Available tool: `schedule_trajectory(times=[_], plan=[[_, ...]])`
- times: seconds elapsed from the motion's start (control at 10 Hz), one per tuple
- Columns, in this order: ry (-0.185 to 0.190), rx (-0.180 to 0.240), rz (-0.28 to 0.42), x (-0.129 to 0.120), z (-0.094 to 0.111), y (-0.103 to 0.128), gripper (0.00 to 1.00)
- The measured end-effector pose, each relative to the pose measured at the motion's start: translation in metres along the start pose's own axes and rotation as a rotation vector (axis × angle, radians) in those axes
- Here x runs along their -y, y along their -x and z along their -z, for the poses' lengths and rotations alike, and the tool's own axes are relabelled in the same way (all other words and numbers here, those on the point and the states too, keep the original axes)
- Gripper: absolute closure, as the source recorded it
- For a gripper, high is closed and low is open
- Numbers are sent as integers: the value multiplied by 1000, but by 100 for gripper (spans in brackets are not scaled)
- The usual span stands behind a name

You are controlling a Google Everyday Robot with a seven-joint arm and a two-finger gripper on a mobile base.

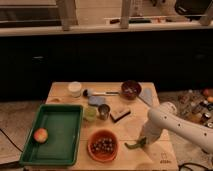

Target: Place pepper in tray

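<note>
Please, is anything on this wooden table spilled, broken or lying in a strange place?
Nothing looks spilled or broken. The long slender green pepper lies outside the large dark green rectangular plastic tray, right of the round orange bowl, with the gripper at it.

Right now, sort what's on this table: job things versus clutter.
Job: pepper, front right; hand, just above it; green tray, left.
Lying about: orange bowl, fruit in the tray, white cup, dark bowl, light-green cup, metal cup.
</note>
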Motion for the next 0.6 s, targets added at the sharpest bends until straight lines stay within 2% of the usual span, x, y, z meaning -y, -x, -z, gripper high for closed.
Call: schedule_trajectory(times=[0.3,0.6], plan=[[0,1,-4,-3,2,-2,100],[-35,-9,-21,-8,27,-16,100]])
